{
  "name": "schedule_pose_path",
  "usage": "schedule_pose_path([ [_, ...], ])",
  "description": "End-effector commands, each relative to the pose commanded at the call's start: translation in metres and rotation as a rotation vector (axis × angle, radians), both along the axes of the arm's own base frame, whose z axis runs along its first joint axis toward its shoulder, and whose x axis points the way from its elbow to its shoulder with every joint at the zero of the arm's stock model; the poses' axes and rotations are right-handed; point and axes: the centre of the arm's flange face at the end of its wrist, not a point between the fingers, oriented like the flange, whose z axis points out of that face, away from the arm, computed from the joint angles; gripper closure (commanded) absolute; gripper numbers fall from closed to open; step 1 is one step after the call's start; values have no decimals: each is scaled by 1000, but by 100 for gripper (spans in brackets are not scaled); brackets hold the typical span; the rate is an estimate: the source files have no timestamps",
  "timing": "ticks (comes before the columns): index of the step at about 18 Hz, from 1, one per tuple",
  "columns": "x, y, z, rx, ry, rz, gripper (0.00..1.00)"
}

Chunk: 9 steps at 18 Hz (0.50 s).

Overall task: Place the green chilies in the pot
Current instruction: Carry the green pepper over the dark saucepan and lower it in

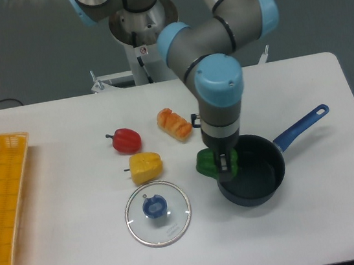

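You get even, soft overhead light on the white table [289,91], with only faint shadows under objects. A pale glare sits on the glass lid [157,213]. Focus is slightly soft throughout, and the far corners perhaps dim.

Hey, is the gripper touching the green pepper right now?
Touching. The fixed camera shows the gripper closed around the green pepper at the pot's left rim.

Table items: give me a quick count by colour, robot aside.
Green: 1, the green pepper in the gripper
Red: 1, the red pepper
Yellow: 2, the yellow pepper and the tray
Orange: 1, the croissant
Dark blue: 1, the pot
Clear with blue knob: 1, the glass lid
Total: 7
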Motion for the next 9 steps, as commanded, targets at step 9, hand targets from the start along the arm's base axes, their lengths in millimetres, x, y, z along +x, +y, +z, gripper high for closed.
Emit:
schedule_pose_path([
  [9, -36, -19, -29, -9, 0, -26, 38],
])
